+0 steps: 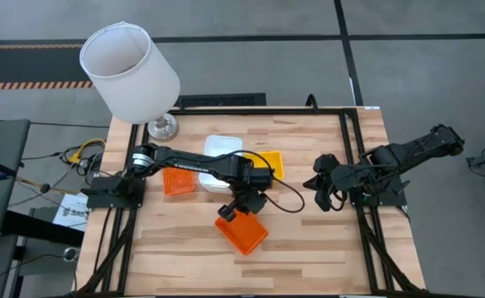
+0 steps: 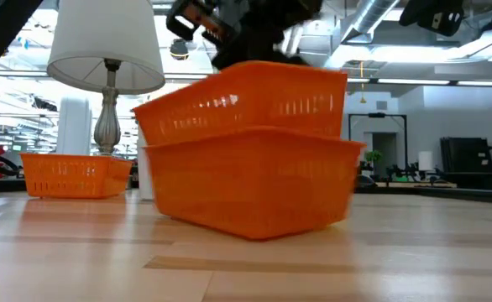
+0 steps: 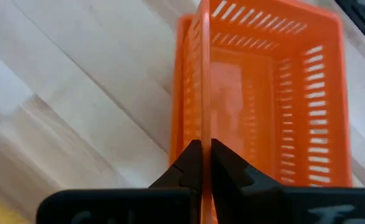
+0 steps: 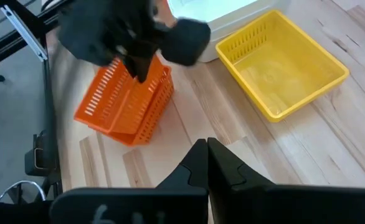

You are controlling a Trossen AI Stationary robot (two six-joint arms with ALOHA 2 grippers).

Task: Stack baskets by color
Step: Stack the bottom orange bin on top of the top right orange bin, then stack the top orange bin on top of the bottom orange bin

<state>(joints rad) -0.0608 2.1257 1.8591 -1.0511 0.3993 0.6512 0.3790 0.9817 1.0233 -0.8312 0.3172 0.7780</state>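
Observation:
Two orange baskets sit one in the other near the table's middle front: the lower one [image 2: 254, 189] rests flat on the wood, and the upper one [image 2: 246, 96] sits tilted inside it. My left gripper [image 1: 230, 211] is shut on the upper basket. A third orange basket [image 1: 179, 180] stands by itself to the left. White baskets [image 1: 223, 149] and a yellow basket [image 4: 282, 65] stand behind the left arm. My right gripper [image 1: 324, 197] hangs shut with nothing in it above the table's right side. My left gripper pinches the rim of one wall [image 3: 202, 124] of the upper orange basket, one finger inside the basket and one outside. The fingers slant down from above. The basket is tilted, with its lower part inside the orange basket below it.
A lamp with a large white shade [image 1: 131, 70] stands at the table's far left corner on a metal foot [image 1: 163, 127]. Bare wood lies along the near edge [image 1: 309, 265] and between the stack and the right arm.

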